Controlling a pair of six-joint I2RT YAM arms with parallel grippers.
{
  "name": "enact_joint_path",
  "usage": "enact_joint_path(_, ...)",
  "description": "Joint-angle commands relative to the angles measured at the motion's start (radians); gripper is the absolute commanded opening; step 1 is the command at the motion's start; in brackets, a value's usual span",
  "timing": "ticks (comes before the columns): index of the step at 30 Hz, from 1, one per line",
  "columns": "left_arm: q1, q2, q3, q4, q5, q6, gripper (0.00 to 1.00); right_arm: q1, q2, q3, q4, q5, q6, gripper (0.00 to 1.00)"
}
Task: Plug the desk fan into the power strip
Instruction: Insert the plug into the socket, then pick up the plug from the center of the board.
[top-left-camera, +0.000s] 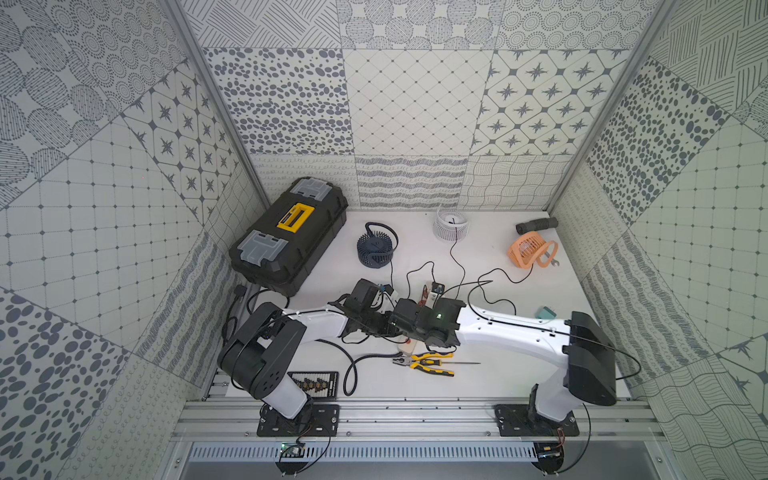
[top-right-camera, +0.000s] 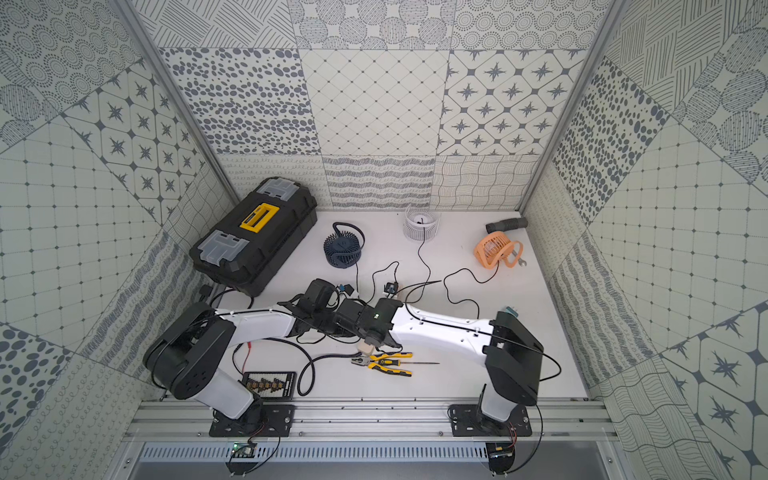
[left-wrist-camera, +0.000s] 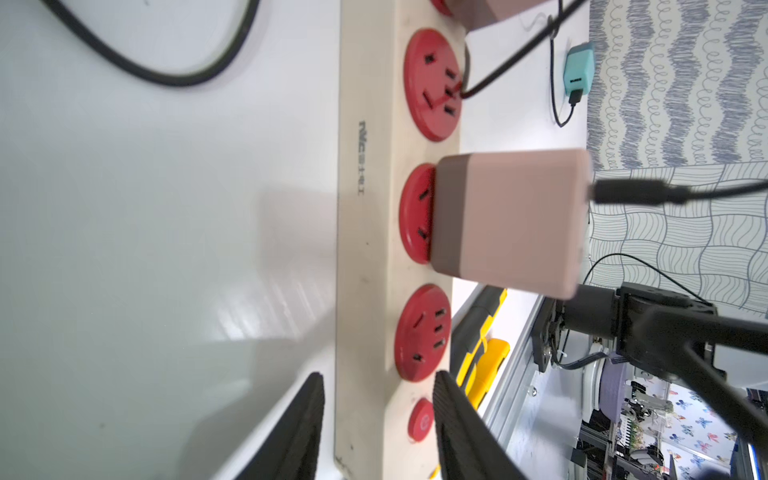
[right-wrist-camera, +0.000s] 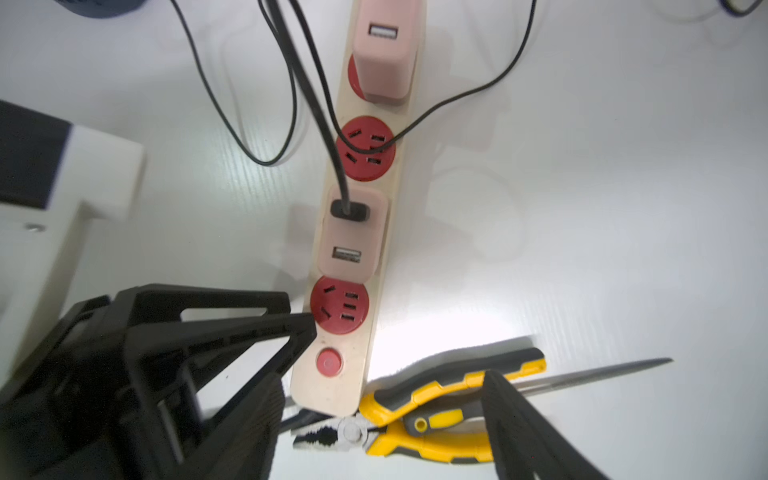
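The biggest thing here, a black toolbox (top-left-camera: 291, 237) with a yellow handle, stands at the back left with its lid down, so its contents are hidden. The power strip (left-wrist-camera: 361, 257) lies on the table (top-left-camera: 498, 374) toward the front centre, mostly hidden in both top views. The left gripper (left-wrist-camera: 378, 378) straddles the strip's button end with its jaws parted. A sliver of table shows beside one finger, so it looks slack rather than clamped. The right gripper (right-wrist-camera: 382, 386) hangs above the same end, spread wide and empty. Behind stand a dark blue fan (top-left-camera: 376, 249), a white fan (top-left-camera: 451, 224) and an orange fan (top-left-camera: 525, 251); I cannot trace which one's lead reaches the strip. A flat black case (top-left-camera: 314, 382) at the front left holds rows of small bits. Yellow pliers (right-wrist-camera: 436, 419) lie just beside the strip's end. A pink adapter (right-wrist-camera: 353, 232) sits against the second socket from the red button (right-wrist-camera: 328, 361), with a black cable plug (right-wrist-camera: 349, 210) pushed into it. The plugging looks done, and the step in hand reads as letting go. The next move calls for lifting both grippers clear without snagging the thin black leads (right-wrist-camera: 457, 99) draped over the strip.
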Motion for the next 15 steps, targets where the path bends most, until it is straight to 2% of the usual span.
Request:
enact_joint_path(1,0.01,-0.082,0.014,-0.052,-0.095,0.045,0.52,0.008,-0.124,-0.066,-0.101,0.053,-0.041,0.86)
enact_joint_path(5,0.01,-0.192,0.034,-0.127,-0.163,0.096,0.63,-0.012,-0.29,-0.149,-0.13,0.168,-0.067,0.96)
enact_joint_path(7,0.011,-0.251,0.05,-0.174,-0.193,0.122,0.68,-0.065,-0.364,-0.199,-0.138,0.185,-0.078,0.97)
enact_joint_path(15,0.02,-0.41,0.159,-0.377,-0.247,0.261,0.78,-0.493,-0.56,-0.385,-0.133,0.101,-0.181,0.97)
